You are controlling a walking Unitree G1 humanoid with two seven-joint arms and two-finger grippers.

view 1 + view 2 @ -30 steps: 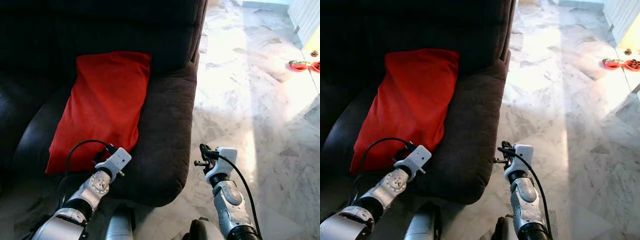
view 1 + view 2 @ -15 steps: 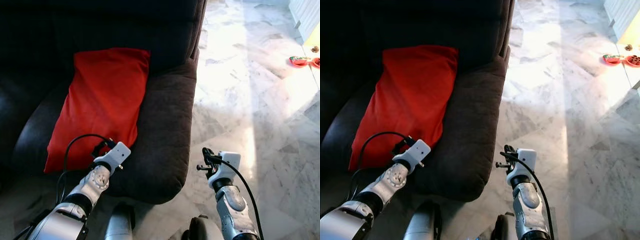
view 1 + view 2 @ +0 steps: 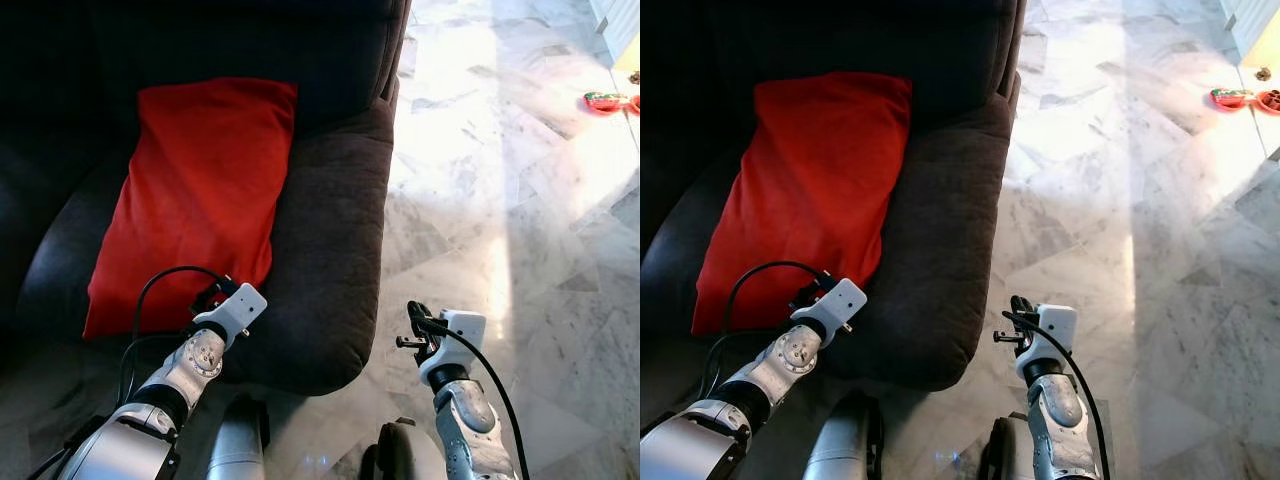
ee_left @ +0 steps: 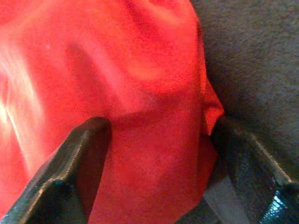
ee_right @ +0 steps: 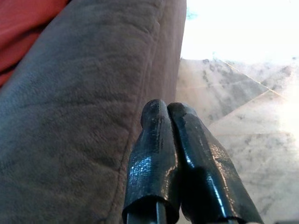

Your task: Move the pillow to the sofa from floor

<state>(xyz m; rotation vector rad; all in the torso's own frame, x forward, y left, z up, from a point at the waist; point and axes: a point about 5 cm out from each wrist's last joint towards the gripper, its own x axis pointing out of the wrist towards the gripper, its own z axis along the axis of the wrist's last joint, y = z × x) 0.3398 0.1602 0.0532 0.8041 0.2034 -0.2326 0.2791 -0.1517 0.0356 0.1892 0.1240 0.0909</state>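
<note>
The red pillow (image 3: pixel 195 200) already lies on the dark sofa (image 3: pixel 330 230) seat, its corner between the left gripper (image 4: pixel 159 154)'s spread fingers, so withdrawing carelessly could drag it off, while the right gripper (image 5: pixel 175 140)'s fingers are pressed together, empty.

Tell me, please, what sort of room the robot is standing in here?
Probably a home living room: a dark sofa with a red pillow lying on its seat, and a polished marble-patterned tile floor in sunlight beside it.
</note>
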